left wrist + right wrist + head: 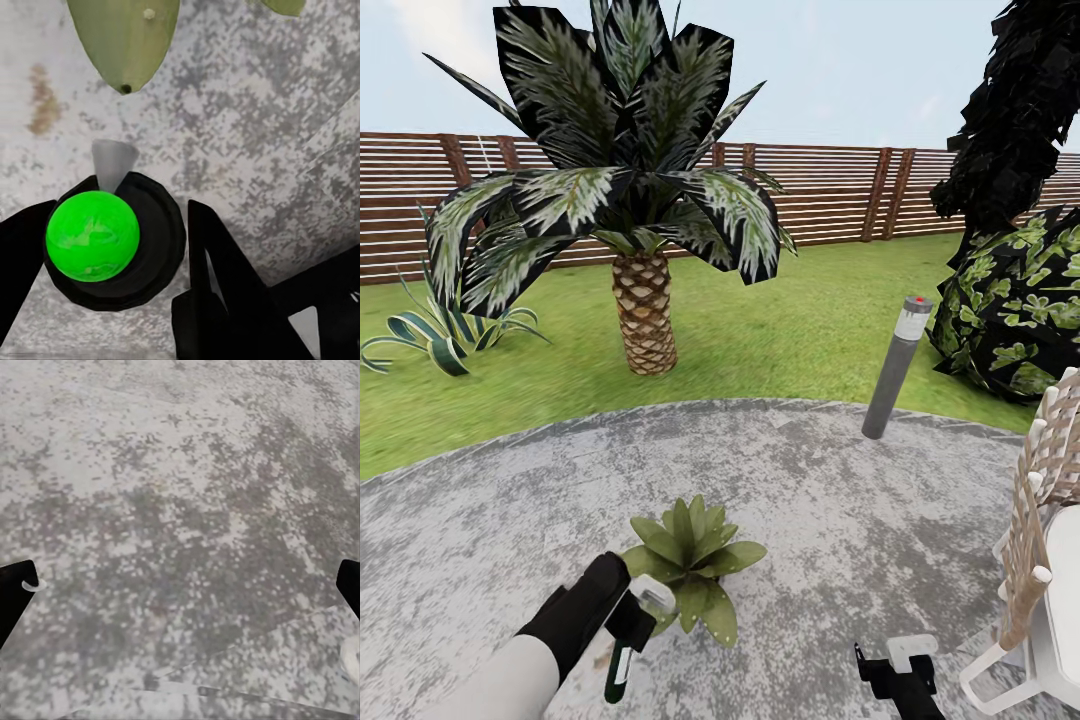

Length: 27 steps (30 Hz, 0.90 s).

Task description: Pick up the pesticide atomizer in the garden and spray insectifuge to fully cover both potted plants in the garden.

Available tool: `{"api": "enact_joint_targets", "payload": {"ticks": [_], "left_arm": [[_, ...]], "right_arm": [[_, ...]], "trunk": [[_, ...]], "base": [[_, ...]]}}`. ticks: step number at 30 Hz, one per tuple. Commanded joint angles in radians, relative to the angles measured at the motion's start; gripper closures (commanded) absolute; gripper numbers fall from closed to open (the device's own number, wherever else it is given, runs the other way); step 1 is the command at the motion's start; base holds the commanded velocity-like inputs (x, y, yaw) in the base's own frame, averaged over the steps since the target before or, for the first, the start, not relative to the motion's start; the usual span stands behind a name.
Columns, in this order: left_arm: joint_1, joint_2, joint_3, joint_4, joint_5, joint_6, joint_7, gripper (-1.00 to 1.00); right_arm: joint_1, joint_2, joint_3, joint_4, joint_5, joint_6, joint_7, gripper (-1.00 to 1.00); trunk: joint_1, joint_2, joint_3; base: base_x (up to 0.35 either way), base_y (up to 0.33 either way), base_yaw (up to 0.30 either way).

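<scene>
One potted plant (695, 560), a low rosette of broad green leaves, sits on the grey paved patio (840, 500) of the garden just in front of me; its pot is hidden under the leaves. My left gripper (630, 625) is shut on the pesticide atomizer (618, 675), right beside the plant's near-left leaves. In the left wrist view the atomizer (94, 236) shows a bright green round top in a black ring between the black fingers (217, 277), its grey cone nozzle aimed toward a leaf (124, 37). My right gripper (895, 662) hangs open over bare paving (180, 510).
A scaly-trunked palm (645, 310) stands on the lawn beyond the patio, with a striped spiky plant (440, 335) to its left. A grey bollard lamp (895, 370) leans at the patio's far right edge. A dark bush (1020, 300) and a white slatted chair (1040, 520) crowd the right side. A brown fence (830, 190) closes the back.
</scene>
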Motion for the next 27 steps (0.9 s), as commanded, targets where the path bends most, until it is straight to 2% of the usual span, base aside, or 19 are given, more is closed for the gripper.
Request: {"api": "enact_joint_targets", "payload": {"ticks": [1,4,6,8,10,13,16,19,21,23,26,27], "left_arm": [[0.002,-0.001,-0.002,-0.001,-0.01,0.002,-0.008,1.0],[0.006,-0.019,-0.004,-0.003,-0.007,0.001,-0.008,1.0],[0.006,-0.057,-0.007,-0.004,-0.01,0.001,-0.007,1.0],[0.007,-0.066,-0.006,-0.003,-0.012,0.0,-0.006,1.0],[0.011,-0.064,-0.002,-0.001,-0.012,-0.005,-0.003,1.0],[0.032,-0.034,0.0,0.013,-0.013,-0.011,0.0,1.0],[0.067,-0.023,0.001,0.016,-0.013,-0.014,0.025,1.0],[0.077,-0.028,0.0,0.019,-0.003,-0.016,0.074,1.0],[0.08,-0.039,0.002,0.021,0.016,-0.055,0.086,1.0],[0.08,-0.041,0.026,0.021,0.02,-0.085,0.109,1.0],[0.08,-0.044,0.09,0.015,0.027,-0.093,0.145,1.0],[0.08,-0.049,0.097,0.014,0.028,-0.094,0.148,1.0]], "right_arm": [[-0.001,0.0,0.009,0.0,-0.007,-0.002,-0.003,-1.0],[-0.001,0.0,0.009,0.0,-0.007,-0.002,-0.003,-1.0],[-0.001,0.0,0.009,0.0,-0.007,-0.002,-0.003,-1.0],[-0.001,0.0,0.009,0.0,-0.007,-0.002,-0.003,-1.0],[-0.001,0.0,0.009,0.0,-0.007,-0.002,-0.003,-1.0],[-0.001,0.0,0.009,0.0,-0.007,-0.002,-0.003,-1.0],[-0.001,0.0,0.009,0.0,-0.007,-0.002,-0.003,-1.0],[-0.001,0.0,0.009,0.0,-0.007,-0.002,-0.003,-1.0],[-0.001,0.0,0.009,0.0,-0.007,-0.003,-0.003,-1.0],[-0.001,0.0,0.009,0.0,-0.007,-0.003,-0.003,-1.0],[-0.001,0.0,0.009,0.0,-0.007,-0.002,-0.003,-1.0],[-0.001,0.0,0.009,0.0,-0.007,-0.003,-0.003,-1.0]], "trunk": [[0.0,0.0,-0.001],[0.0,0.0,-0.001],[0.0,0.0,-0.001],[0.0,0.0,-0.001],[0.0,0.0,-0.001],[0.0,0.0,-0.001],[0.0,0.0,-0.001],[0.0,0.0,-0.001],[0.0,0.0,-0.001],[0.0,0.0,-0.001],[0.0,0.0,-0.001],[0.0,0.0,-0.001]], "base": [[0.0,0.0,0.0],[0.0,0.0,0.0],[0.0,0.0,0.0],[0.0,0.0,0.0],[0.0,0.0,0.0],[0.0,0.0,0.0],[0.0,0.0,0.0],[0.0,0.0,0.0],[0.0,0.0,0.0],[0.0,0.0,0.0],[0.0,0.0,0.0],[0.0,0.0,0.0]]}}
